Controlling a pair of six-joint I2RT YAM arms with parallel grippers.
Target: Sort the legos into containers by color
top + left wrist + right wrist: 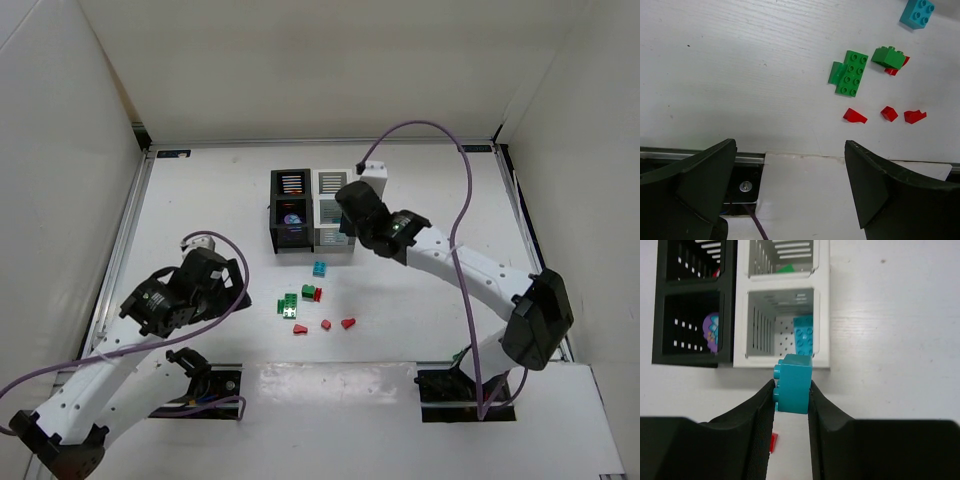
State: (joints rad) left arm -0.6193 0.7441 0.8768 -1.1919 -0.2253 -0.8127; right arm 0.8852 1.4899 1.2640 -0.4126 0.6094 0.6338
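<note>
My right gripper [792, 386] is shut on a teal lego brick [796, 371], just short of the white container [823, 305]. That container's near compartment holds another teal brick [804, 339]. Beside it stands the black container [659, 300], with a purple piece [712, 331] inside. Loose legos lie on the table: a teal brick [916, 12], a green plate [850, 73], a green brick [888, 56] and four small red pieces [855, 116]. My left gripper [790, 185] hangs open near the table's front edge, left of the legos, with nothing between its fingers.
In the top view the containers [312, 210] stand side by side at mid-table, with my right gripper [352, 215] at their right front. The loose legos [312, 300] sit in front of them. White walls enclose the table on three sides.
</note>
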